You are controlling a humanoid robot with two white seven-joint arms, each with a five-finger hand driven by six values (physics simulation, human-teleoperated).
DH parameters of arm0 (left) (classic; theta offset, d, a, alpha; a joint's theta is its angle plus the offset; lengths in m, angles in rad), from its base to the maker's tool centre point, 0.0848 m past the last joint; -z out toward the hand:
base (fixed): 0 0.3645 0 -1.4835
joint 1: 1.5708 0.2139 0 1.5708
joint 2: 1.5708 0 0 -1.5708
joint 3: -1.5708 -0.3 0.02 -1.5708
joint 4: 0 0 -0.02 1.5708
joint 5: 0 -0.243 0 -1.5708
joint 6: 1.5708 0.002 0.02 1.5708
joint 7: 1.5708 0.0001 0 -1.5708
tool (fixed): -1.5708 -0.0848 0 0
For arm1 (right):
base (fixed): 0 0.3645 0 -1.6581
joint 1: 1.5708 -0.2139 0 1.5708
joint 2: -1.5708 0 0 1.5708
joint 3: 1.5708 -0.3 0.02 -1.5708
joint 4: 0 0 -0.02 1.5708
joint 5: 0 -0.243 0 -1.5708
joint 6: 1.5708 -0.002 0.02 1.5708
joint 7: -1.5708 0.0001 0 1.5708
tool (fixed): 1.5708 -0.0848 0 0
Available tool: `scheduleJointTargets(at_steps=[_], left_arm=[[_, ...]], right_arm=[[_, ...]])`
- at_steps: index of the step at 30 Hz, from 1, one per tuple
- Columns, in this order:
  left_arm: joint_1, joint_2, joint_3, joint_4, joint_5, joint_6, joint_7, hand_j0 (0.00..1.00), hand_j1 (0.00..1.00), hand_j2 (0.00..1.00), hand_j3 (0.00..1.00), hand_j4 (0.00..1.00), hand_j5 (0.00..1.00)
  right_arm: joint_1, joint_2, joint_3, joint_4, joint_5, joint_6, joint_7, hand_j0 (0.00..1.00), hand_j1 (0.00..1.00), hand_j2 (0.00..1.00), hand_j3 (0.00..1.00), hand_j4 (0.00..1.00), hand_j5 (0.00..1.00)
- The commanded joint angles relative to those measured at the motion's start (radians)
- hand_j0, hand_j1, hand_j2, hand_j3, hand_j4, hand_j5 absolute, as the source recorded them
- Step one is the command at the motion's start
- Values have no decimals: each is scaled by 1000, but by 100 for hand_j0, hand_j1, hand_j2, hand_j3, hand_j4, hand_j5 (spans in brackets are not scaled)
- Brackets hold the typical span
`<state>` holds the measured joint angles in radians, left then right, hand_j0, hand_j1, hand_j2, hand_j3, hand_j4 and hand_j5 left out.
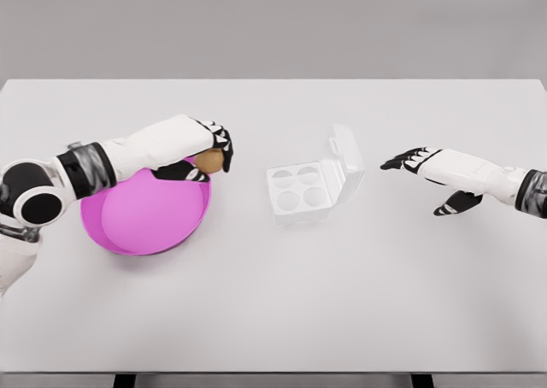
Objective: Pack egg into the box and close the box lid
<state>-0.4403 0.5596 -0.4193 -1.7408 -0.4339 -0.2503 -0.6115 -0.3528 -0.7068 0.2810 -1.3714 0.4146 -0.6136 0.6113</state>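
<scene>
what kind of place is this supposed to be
Most likely a simulated tabletop test scene, not a real kitchen: a plain white table against a blank grey backdrop, holding only a pink bowl and an open egg box, with rendered-looking robot arms.

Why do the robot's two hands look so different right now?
The left hand is curled around a brown egg; the right hand holds nothing, its fingers spread. The left hand hangs at the rim of the pink bowl; the right hand hovers over bare table, right of the open white egg box. Both are white with black fingers.
</scene>
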Motion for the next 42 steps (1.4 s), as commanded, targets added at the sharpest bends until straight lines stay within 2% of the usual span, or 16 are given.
scheduleJointTargets(at_steps=[1, 13, 16, 24, 30, 36, 38, 39, 42], left_arm=[[0, -12, -3, 0, 3, 2, 1, 36, 36, 36, 36, 36, 36], [8, -53, -16, 0, -16, 2, 1, 36, 36, 36, 36, 36, 36], [8, -63, -27, 0, -25, 2, 1, 37, 37, 37, 37, 37, 37], [11, -93, -29, 0, -49, 0, 1, 36, 36, 36, 36, 36, 36], [14, -145, -36, 0, -101, 2, 1, 37, 37, 37, 37, 37, 37], [12, -164, -52, 1, -106, 2, 1, 37, 37, 37, 37, 37, 37], [14, -173, -52, 1, -106, 2, 1, 37, 37, 37, 37, 37, 37], [14, -182, -67, 1, -131, 2, 1, 37, 37, 37, 37, 37, 37], [14, -205, -73, 3, -157, 3, 1, 37, 37, 37, 37, 37, 37]], right_arm=[[0, -2, -2, 0, -7, 3, 0, 100, 100, 100, 100, 100, 100], [-8, -17, -6, 23, -7, 3, 0, 100, 100, 100, 100, 100, 100], [-12, -16, -6, 63, -5, 3, 0, 100, 100, 100, 100, 100, 100], [-14, -17, -6, 63, -7, 3, 0, 100, 100, 100, 100, 100, 100], [-15, -17, -36, 54, -8, 3, 0, 100, 100, 100, 100, 100, 100], [-20, -20, -43, 40, -10, 3, 0, 100, 100, 100, 100, 100, 100], [-23, -46, -43, 40, -11, 3, 0, 100, 100, 100, 100, 100, 100], [-25, -54, -43, 40, -11, 3, 0, 100, 100, 100, 100, 100, 100], [-23, -56, -43, 40, -11, 3, 0, 100, 100, 100, 100, 100, 100]])
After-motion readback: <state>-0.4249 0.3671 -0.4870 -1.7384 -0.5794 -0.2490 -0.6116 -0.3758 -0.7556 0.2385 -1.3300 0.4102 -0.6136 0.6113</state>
